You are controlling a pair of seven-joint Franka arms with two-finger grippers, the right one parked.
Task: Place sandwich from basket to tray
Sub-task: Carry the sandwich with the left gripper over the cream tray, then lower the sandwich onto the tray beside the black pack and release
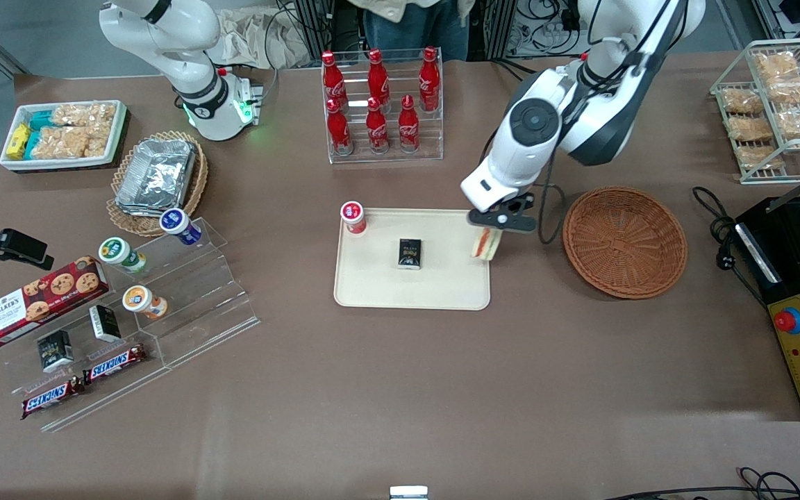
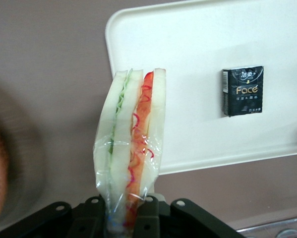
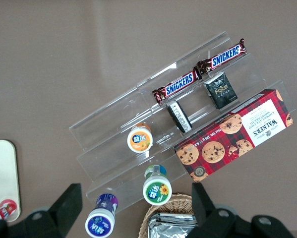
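The sandwich (image 1: 485,243), a plastic-wrapped wedge of white bread with red-orange and green filling (image 2: 131,144), hangs in the air over the tray's edge nearest the basket. My left gripper (image 1: 492,229) (image 2: 127,218) is shut on its wrapped end, fingers pressed on both sides. Below it lies the cream tray (image 1: 372,292) (image 2: 198,29). The reddish-brown woven basket (image 1: 624,242) stands beside the tray toward the working arm's end, with nothing in it.
On the tray lie a small black packet (image 1: 410,253) (image 2: 243,90) and a red-capped cup (image 1: 353,217). A rack of red cola bottles (image 1: 380,104) stands farther from the front camera than the tray. A black control box (image 1: 799,312) sits past the basket.
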